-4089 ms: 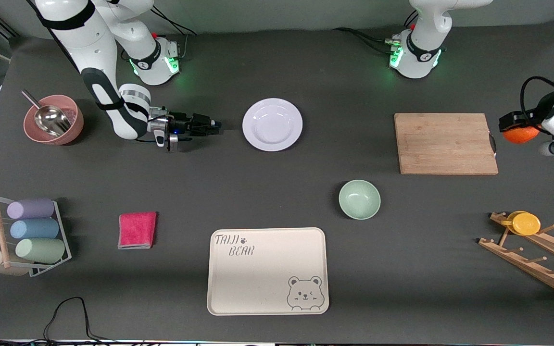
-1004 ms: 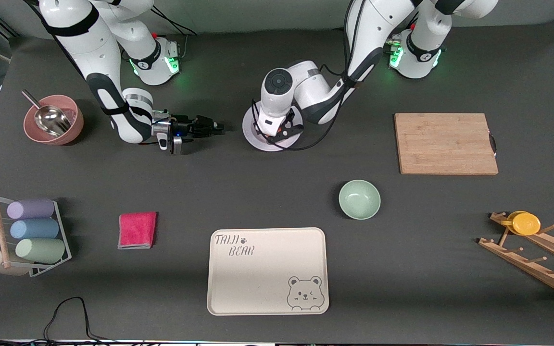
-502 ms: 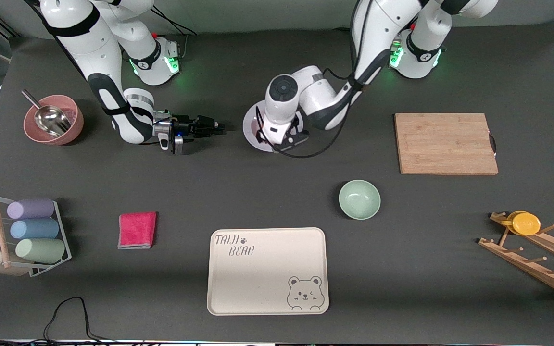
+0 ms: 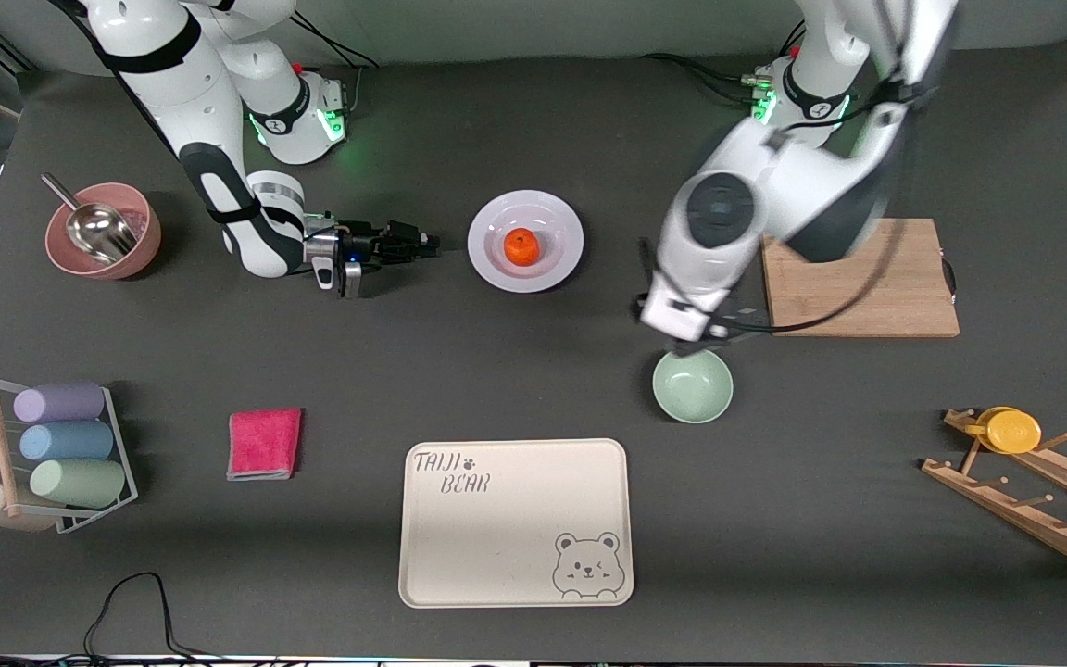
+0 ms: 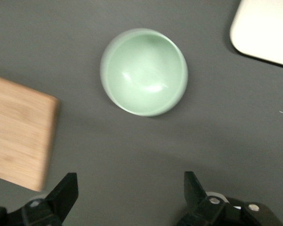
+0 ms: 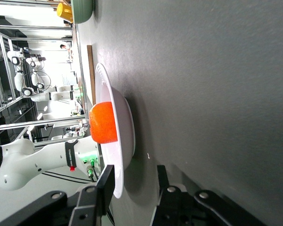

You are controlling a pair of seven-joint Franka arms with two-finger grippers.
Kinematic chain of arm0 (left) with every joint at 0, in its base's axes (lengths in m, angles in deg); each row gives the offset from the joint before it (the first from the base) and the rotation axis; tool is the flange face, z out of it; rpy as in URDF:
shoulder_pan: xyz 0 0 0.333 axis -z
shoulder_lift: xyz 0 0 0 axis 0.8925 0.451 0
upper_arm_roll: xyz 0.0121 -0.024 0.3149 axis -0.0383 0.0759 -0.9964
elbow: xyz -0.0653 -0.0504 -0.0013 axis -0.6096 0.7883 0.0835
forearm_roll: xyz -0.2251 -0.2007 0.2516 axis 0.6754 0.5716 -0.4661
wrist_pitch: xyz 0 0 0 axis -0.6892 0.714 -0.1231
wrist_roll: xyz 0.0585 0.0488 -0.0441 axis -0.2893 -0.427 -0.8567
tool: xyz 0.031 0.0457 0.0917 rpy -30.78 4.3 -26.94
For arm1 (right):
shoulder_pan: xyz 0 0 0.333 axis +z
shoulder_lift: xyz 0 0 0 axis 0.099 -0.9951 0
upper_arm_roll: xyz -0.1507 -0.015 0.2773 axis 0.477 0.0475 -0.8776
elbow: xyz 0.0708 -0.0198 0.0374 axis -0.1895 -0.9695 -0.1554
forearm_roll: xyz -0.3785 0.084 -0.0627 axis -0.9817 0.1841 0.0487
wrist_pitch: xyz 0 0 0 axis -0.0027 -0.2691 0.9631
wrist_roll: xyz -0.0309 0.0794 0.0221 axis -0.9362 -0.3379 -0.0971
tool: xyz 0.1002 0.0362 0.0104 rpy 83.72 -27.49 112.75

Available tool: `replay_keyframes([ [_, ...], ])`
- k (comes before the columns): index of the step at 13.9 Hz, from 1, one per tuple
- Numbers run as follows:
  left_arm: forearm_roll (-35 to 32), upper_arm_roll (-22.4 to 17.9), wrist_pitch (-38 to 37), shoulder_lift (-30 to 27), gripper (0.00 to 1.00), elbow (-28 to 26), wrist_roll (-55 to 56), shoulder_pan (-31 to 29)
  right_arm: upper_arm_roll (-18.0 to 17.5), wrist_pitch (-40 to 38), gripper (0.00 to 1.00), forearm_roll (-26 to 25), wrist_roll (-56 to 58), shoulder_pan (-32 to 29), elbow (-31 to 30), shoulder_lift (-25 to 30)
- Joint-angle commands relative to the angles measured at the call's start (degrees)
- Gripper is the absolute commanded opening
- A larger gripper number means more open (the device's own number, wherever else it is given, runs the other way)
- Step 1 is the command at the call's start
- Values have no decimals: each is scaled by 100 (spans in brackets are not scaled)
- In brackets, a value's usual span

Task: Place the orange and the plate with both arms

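Observation:
The orange (image 4: 520, 246) rests in the middle of the white plate (image 4: 554, 215), midway between the two arm bases. My right gripper (image 4: 430, 245) lies low and level over the table beside the plate, toward the right arm's end, open and empty. In the right wrist view the plate's rim (image 6: 116, 155) stands just ahead of the gap between my right gripper's (image 6: 134, 186) jaws, with the orange (image 6: 104, 123) on it. My left gripper (image 4: 693, 339) hangs open and empty over the table beside the mint-green bowl (image 4: 692, 384); the left wrist view shows its spread fingers (image 5: 66, 193) and nothing between them.
A wooden cutting board (image 4: 858, 276) lies toward the left arm's end. A cream bear tray (image 4: 515, 523) lies nearest the camera. A pink bowl with a metal scoop (image 4: 103, 232), a pink cloth (image 4: 264, 443), a cup rack (image 4: 61, 445) and a wooden rack with a yellow cup (image 4: 1015, 431) stand around.
The left gripper has let go of the orange onto the plate and swung away toward the mint bowl and cutting board. The right gripper has edged slightly toward the plate.

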Motion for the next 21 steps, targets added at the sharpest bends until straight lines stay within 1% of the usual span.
replay_keyframes([
  [1, 551, -1184, -388, -615, 100, -190, -1678, 134, 10, -10, 43, 315, 116, 277, 123, -103],
  [3, 341, -1721, -774, -966, 100, -207, -2567, 91, 10, -1, 43, 535, 98, 470, 228, -164],
  [4, 314, -2002, -890, -1064, 100, -198, -2893, 65, 10, -1, 43, 562, 89, 558, 316, -217],
  [5, 201, -2153, -908, -1152, 100, -190, -3227, 38, 10, -10, 43, 580, 72, 602, 395, -270],
  [6, 122, -2207, -908, -1214, 100, -190, -3508, -119, 1, -10, 43, 684, 63, 664, 430, -296],
  [7, 129, -2147, -969, -1258, 100, -172, -3677, -416, -17, -10, 43, 807, 45, 751, 483, -305],
  [8, 130, -1998, -1083, -1267, 100, -94, -3791, -680, -52, -1, 43, 922, 28, 822, 527, -314],
  [10, 138, -1717, -1276, -1206, 100, 196, -3863, -1041, -201, 8, 43, 1089, 28, 831, 650, -402],
  [11, 138, -1559, -1364, -1188, 100, 345, -3872, -1226, -210, 8, 43, 1107, 28, 901, 711, -454],
  [12, 147, -1453, -1435, -1170, 100, 460, -3872, -1358, -210, 8, 43, 1116, 28, 919, 773, -481],
  [14, 147, -1399, -1558, -1126, 100, 557, -3863, -1386, -228, 8, 43, 1169, 28, 928, 826, -542],
  [16, 156, -1372, -1611, -1056, 100, 706, -3810, -1394, -245, 8, 31, 1169, 28, 937, 835, -543],
  [18, 156, -1364, -1638, -1047, 100, 724, -3845, -1386, -245, 8, 15, 1169, 19, 937, 844, -534],
  [19, 156, -1364, -1646, -1047, 100, 724, -3845, -1386, -245, 8, 10, 1169, 1, 937, 844, -534],
  [20, 156, -1372, -1655, -1047, 100, 724, -3837, -1394, -245, -1, 8, 1169, -34, 928, 844, -534],
  [21, 156, -1381, -1742, -1047, 100, 724, -3836, -1394, -254, -10, 1, 1169, -104, 928, 844, -516],
])
